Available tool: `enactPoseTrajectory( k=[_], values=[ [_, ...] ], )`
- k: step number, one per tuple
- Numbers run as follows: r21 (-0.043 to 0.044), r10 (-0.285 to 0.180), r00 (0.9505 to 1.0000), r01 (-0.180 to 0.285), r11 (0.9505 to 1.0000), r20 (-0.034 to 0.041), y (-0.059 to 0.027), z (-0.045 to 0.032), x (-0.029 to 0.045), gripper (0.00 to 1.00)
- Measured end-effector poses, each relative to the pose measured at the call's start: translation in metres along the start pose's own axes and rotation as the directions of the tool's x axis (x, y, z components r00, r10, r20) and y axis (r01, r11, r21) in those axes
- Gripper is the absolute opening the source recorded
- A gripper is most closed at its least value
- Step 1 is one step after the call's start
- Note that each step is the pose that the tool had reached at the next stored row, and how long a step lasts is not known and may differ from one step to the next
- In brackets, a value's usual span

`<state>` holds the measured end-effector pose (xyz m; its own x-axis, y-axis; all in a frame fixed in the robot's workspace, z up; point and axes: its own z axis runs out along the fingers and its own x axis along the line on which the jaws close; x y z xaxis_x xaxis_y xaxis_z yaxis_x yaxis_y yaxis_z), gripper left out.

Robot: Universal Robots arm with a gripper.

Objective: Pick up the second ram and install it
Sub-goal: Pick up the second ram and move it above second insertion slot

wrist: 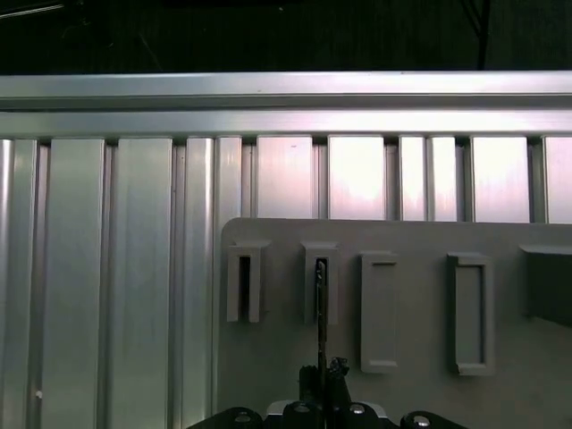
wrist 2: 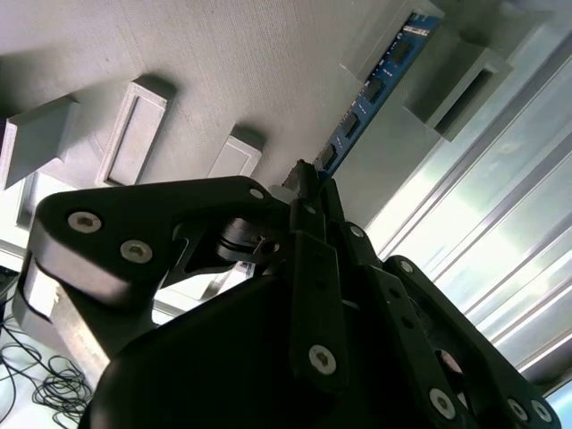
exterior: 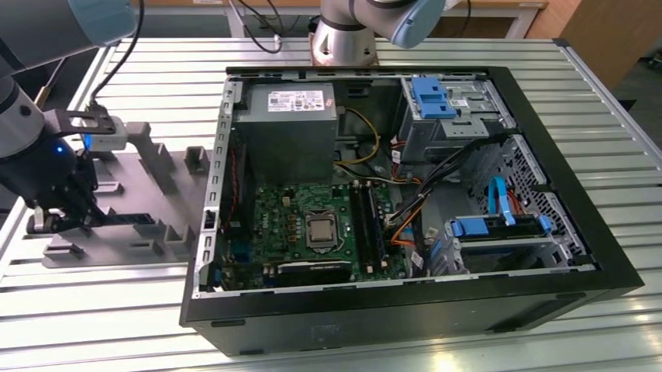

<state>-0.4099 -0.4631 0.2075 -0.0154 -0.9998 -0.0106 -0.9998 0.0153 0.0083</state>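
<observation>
In the second wrist view the black end effector [wrist 2: 308, 179] has its fingers drawn nearly together on the near end of the second ram [wrist 2: 371, 85]. It appears to be clamped on that end, though the fingers partly hide the contact. The blue stick, with its row of black chips, runs away from the fingers, and its far end sits in a raised slot of a grey holder plate [wrist 2: 179, 54]. In the first wrist view the second ram [wrist: 320, 313] shows edge-on as a thin dark line, with other raised rectangular slots on the plate to either side of it. The plate lies on a tabletop [exterior: 104, 310] of ribbed aluminium slats. In the exterior view it sits at the exterior view's left, just beside an open black computer case [exterior: 414, 318] lying on its side. Inside the case are a green motherboard [exterior: 294, 205] with a square silver chip [exterior: 322, 230], long black memory slots [exterior: 364, 217], blue drive brackets [exterior: 429, 97], and a grey power supply [exterior: 284, 128] with a white label whose print is too small to read. Brown wooden furniture [exterior: 610, 39] stands beyond the tabletop, and loose cables [wrist 2: 36, 384] lie on the floor.
</observation>
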Motion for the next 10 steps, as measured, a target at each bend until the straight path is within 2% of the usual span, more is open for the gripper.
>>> enactPoseTrajectory(
  k=[10],
  values=[
    [0.0,0.0,1.0,0.0,1.0,0.0,0.0,-0.0024,0.0,0.14]
  ],
)
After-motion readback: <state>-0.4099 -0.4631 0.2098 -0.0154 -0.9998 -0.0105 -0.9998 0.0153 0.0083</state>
